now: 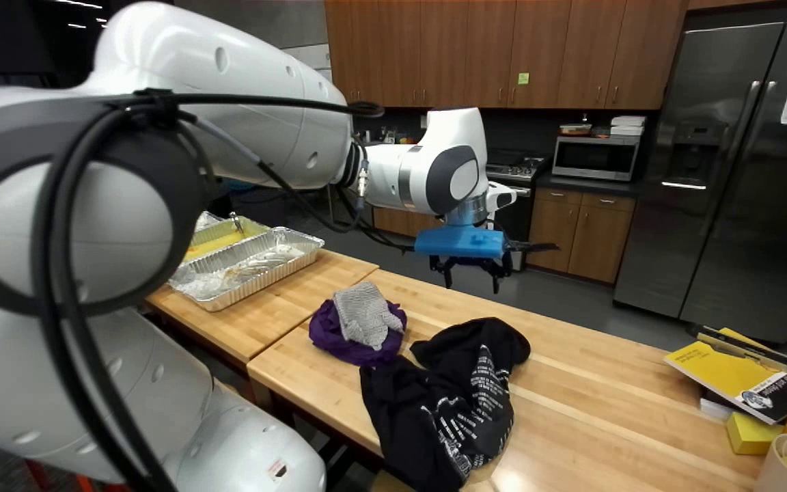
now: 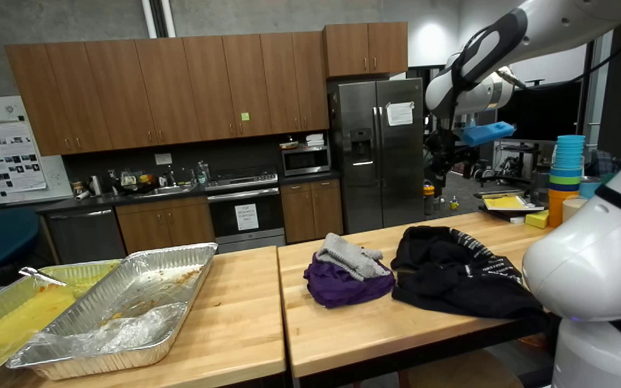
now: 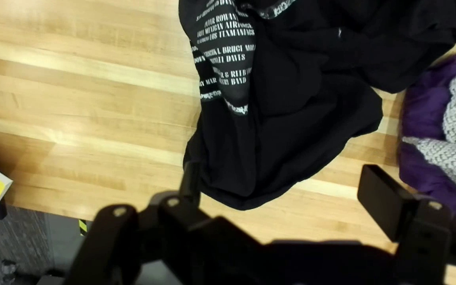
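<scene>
- Above the worktop point(image 1: 612, 403), near its kitchen-side edge, hang the fingers point(image 3: 382, 202), spread wide and well clear of the wood.
- Rumpled across that worktop and reaching the edge nearest the robot's base lies a black garment point(image 1: 434, 389) with white lettering; in the wrist view one fingertip overlaps its border.
- Just beside it, in both exterior views, sits a bunched purple cloth point(image 2: 337, 291) with a grey knitted piece point(image 1: 363, 314) resting on top.
- On a neighbouring worktop point(image 2: 246, 302) stands a foil tray point(image 2: 111, 362) holding crumpled clear film, next to a tray with yellow contents and a utensil point(image 2: 43, 276).
- At the opposite end are a yellow-covered book point(image 1: 721, 369), a yellow block point(image 1: 752, 437) and a stack of cups point(image 2: 568, 161).
- Along the back wall stand wooden cupboards point(image 2: 181, 91) and a steel refrigerator point(image 2: 356, 188).
</scene>
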Available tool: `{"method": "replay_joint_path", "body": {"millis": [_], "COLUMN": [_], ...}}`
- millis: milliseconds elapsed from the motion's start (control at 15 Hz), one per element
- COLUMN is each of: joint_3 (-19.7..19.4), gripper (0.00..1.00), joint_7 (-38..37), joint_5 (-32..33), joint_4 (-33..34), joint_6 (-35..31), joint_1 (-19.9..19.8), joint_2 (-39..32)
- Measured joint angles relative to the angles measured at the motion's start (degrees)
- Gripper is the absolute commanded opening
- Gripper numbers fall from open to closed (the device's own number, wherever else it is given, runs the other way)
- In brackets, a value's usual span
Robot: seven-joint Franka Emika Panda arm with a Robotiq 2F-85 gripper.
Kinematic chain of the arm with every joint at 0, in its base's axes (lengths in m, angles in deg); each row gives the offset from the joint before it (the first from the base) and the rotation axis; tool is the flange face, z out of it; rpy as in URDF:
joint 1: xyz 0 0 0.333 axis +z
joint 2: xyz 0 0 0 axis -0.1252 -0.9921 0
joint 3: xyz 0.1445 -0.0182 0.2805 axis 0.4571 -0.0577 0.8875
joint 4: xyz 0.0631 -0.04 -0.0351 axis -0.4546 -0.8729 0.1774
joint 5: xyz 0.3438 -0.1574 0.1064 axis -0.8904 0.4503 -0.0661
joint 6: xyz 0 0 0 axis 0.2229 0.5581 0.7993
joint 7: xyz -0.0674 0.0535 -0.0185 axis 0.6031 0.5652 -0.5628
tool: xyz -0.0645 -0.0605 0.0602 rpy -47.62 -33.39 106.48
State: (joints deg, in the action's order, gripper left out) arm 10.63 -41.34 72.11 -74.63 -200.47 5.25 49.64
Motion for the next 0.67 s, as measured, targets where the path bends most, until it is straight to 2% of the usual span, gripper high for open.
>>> {"method": "replay_joint_path", "body": {"millis": [267,667], "joint_3": [-0.12,-0.13], "gripper": [1.0,1.0], "joint_7": [0.29,0.29], "joint_5": [-3.01,-3.11], "joint_4": [3.07,3.38], "joint_6": [-0.02,0.03], "joint_1": [-0.02,-0.02], "joint_2": [-4.76,-4.81]}}
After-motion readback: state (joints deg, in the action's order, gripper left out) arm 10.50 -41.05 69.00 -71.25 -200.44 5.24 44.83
